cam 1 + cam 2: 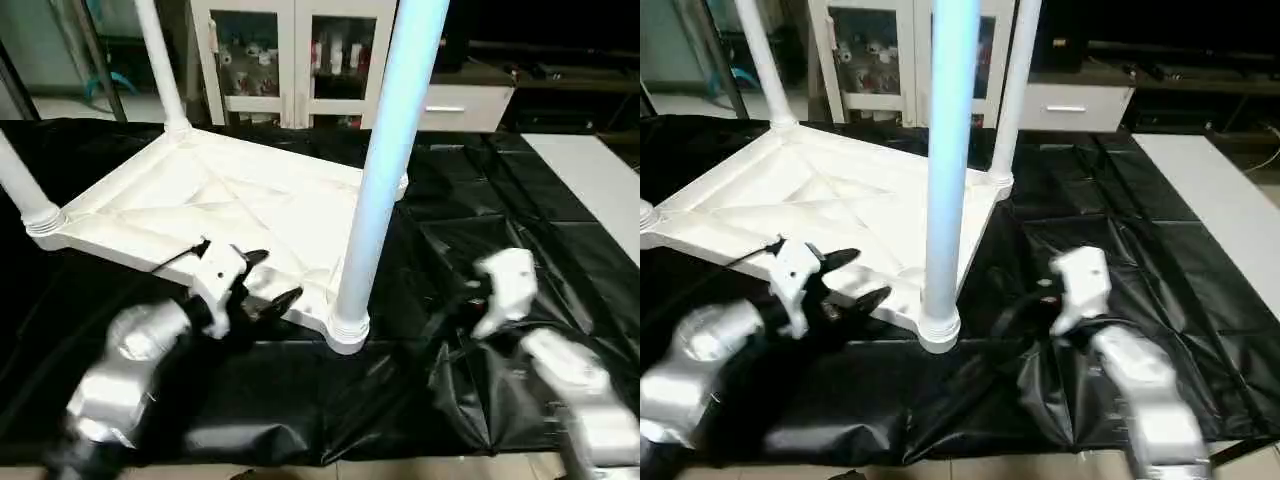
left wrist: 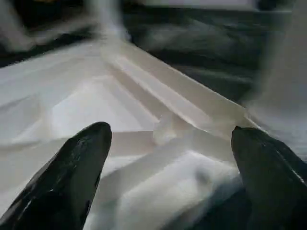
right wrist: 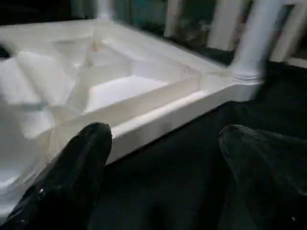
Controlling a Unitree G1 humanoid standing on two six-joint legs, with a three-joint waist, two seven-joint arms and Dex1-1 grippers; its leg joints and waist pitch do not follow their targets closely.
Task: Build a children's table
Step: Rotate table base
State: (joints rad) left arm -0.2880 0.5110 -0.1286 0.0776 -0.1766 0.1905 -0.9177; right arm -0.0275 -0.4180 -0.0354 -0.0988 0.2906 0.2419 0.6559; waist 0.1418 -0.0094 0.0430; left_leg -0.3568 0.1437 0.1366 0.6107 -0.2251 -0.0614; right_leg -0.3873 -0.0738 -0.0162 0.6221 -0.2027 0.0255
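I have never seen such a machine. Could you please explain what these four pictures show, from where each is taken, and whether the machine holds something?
This is a humanoid robot with two silver arms. Two pictures come from a camera on its head, looking down over its arms. The other two come from cameras on its wrists, looking along each hand's two black fingers. On the black-draped worktable lies a white children's table, upside down, with its legs standing up from the corners. A flat white board lies at the far right. The left hand is open beside the table top's near edge. The right hand is open too, over the black cloth. Neither holds anything.
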